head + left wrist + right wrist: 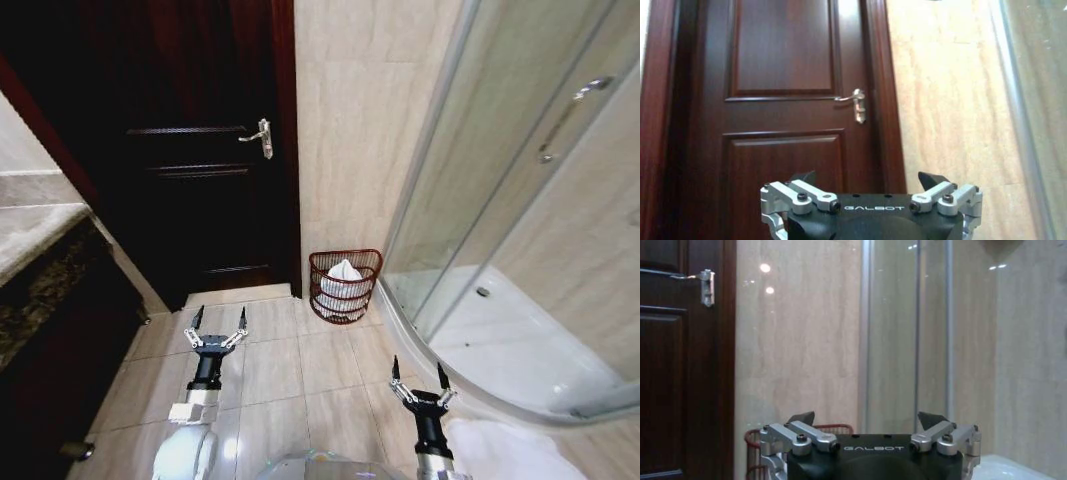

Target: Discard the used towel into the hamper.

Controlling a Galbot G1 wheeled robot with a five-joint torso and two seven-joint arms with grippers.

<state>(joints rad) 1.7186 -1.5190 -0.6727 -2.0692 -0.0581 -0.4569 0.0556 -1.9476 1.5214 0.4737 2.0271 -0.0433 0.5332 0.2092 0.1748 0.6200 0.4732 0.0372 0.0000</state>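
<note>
You can see the basket (345,285) on the floor, right against the tan wall (360,130). It sits between the dark door (190,150) and the glass shower (510,230). The white towel (342,275) is inside the basket, bunched up, with its top poking near the rim.

Your left claw (219,327) hangs low over the floor tiles (270,370), in front of the door. Its two fingers are spread wide apart, and nothing is between them. It is well apart from the basket.

Your right claw (418,378) hangs over the tiles near the curved edge of the shower. Its fingers are spread wide too, and it holds nothing. In the right wrist view, the basket's rim (833,428) peeks out from behind the claw (866,418).

The door has a shiny handle (262,137). A dark counter (45,270) stands on your left side.
</note>
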